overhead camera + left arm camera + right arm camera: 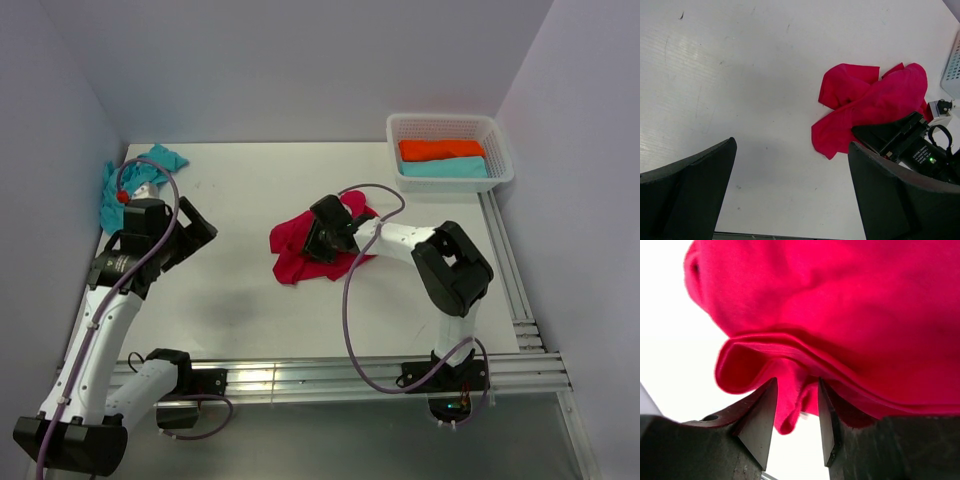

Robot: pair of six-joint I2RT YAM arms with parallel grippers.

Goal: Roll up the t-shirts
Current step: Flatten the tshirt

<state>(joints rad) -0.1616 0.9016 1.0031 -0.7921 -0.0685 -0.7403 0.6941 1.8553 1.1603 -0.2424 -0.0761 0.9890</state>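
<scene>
Top external view: at ten o'clock on the white desk (250,300) lies a crumpled turquoise cotton t-shirt (118,190), just beyond the left end effector (195,235), whose jaws gape fully apart and hold nothing. At the centre lies the crumpled crimson cotton t-shirt (292,250), with the right end effector (797,382) half-closed around a fold.

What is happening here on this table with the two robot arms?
The right hand is at the crumpled crimson t-shirt in the middle of the table, with a fold of cloth between its fingers; whether it grips the fold is unclear. The left hand hovers open over bare table, holding nothing. A turquoise t-shirt lies bunched at the far left corner. The white basket at the far right holds an orange bundle and a turquoise bundle.
</scene>
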